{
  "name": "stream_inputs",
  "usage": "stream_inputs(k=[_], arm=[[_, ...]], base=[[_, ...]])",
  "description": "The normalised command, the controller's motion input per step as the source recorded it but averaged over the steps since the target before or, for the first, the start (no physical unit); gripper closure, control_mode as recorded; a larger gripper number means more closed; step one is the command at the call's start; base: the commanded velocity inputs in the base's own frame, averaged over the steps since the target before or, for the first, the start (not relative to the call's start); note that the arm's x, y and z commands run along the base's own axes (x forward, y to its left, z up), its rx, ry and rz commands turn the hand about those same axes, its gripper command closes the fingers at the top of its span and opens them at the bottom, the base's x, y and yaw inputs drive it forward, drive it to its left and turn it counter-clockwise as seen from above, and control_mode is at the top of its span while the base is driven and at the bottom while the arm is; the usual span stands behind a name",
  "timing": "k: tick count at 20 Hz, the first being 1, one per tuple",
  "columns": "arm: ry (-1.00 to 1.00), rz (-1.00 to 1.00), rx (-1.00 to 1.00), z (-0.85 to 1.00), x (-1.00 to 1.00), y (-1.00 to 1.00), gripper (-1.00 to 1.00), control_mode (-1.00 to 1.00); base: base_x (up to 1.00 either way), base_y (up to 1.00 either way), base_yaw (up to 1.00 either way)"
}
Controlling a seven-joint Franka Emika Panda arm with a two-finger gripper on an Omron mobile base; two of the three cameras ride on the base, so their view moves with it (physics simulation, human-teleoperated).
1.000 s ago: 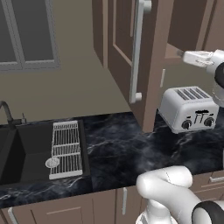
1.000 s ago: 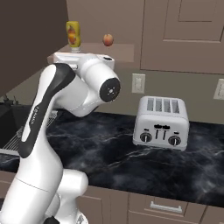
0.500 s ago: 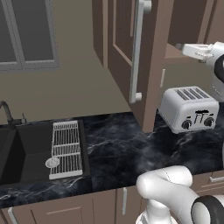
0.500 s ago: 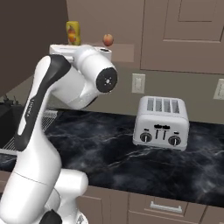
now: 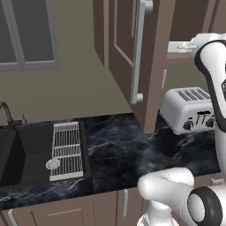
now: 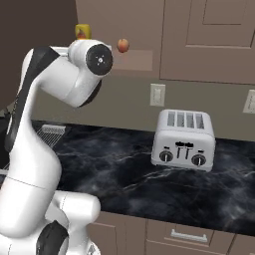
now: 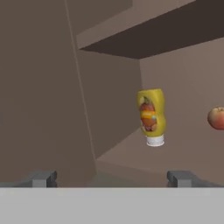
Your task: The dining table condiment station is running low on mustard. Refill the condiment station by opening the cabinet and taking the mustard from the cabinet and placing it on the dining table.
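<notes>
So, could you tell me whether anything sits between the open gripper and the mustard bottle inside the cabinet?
Nothing visible does. In the hand view the gripper is open and empty, and the mustard stands ahead on the cabinet shelf, slightly right of centre, with bare shelf before it. The apple sits farther right, off the line. The door is swung open.

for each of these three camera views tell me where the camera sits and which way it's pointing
Left base view: behind the arm's left, looking down at the sink, open cabinet door and toaster; arm at right.
Right base view: behind its right, facing the same toaster; arm at left.
Hand view: on the hand, looking into the cabinet at the mustard; open claw at the bottom.
</notes>
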Motion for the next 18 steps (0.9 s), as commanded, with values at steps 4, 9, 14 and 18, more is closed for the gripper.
stream_inputs(k=[4, 9, 14, 18], arm=[[0.18, 0.0, 0.0, 0.11, 0.35, 0.0, -1.0, -1.0], [0.03, 0.0, 0.0, 0.0, 0.32, 0.0, -1.0, -1.0], [0.0, 0.0, 0.0, 0.0, 0.34, 0.0, -1.0, -1.0], [0.0, 0.0, 0.0, 0.0, 0.39, 0.02, -1.0, -1.0]], base=[[0.0, 0.0, 0.0], [0.0, 0.0, 0.0], [0.0, 0.0, 0.0], [0.0, 0.0, 0.0]])
